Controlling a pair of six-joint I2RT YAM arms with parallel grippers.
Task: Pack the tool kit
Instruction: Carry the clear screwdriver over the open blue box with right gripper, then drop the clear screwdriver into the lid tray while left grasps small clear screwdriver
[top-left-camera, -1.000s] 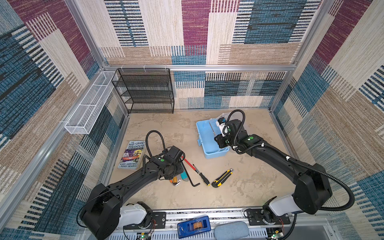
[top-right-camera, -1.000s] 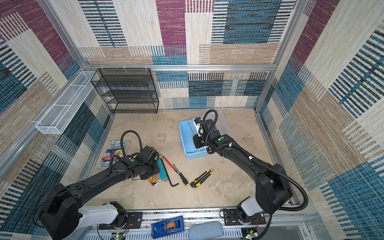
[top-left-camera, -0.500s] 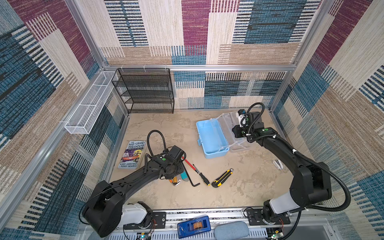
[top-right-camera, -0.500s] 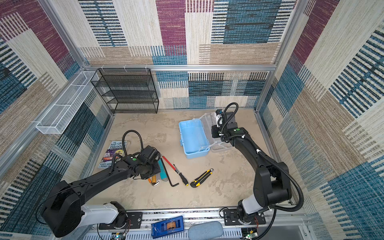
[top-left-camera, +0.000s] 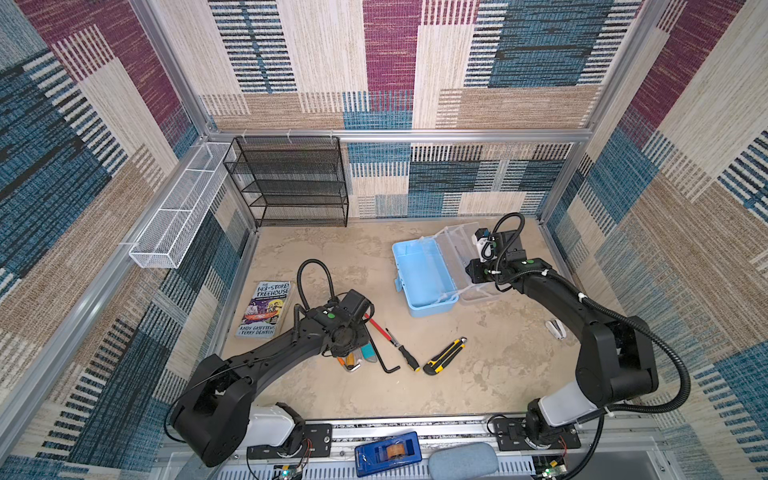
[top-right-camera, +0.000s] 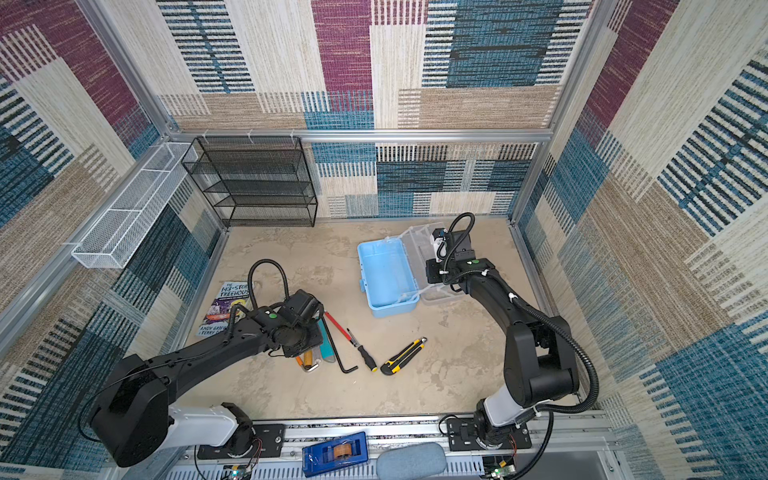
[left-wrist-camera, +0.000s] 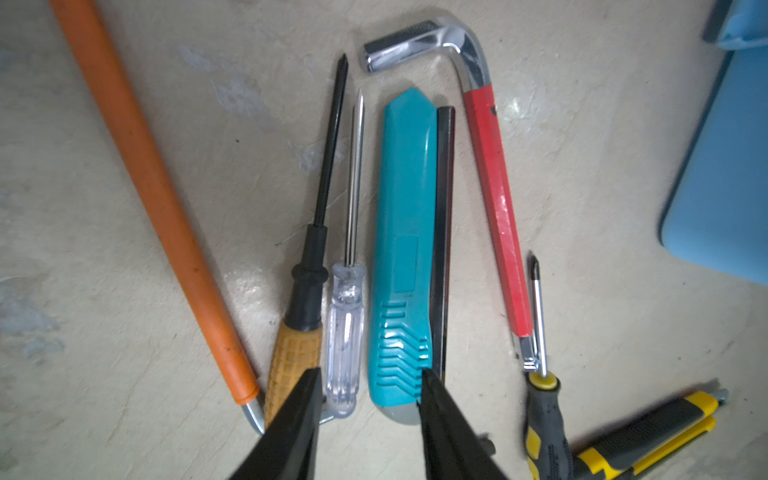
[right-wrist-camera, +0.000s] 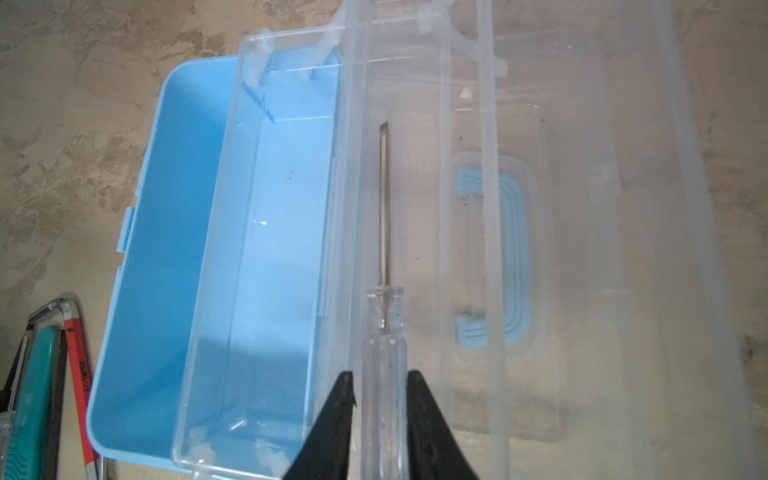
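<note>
The tool kit case stands open at the back right: pale blue base and clear lid folded out beside it. My right gripper hangs over the clear part. Its jaws are open a crack either side of a clear-handled screwdriver. My left gripper is open low over the loose tools. Its fingertips straddle another clear-handled screwdriver and a teal utility knife. Beside these lie a yellow-handled screwdriver, an orange hex key, a black hex key and a red hex key.
A black-and-yellow screwdriver and a yellow utility knife lie right of the pile. A book lies at the left. A black mesh shelf and white wire basket line the back left. A blue tape dispenser sits on the front rail.
My right gripper has swung right, from over the blue base to over the clear lid, and its jaws have loosened round the screwdriver. My left gripper has stayed over the tools.
</note>
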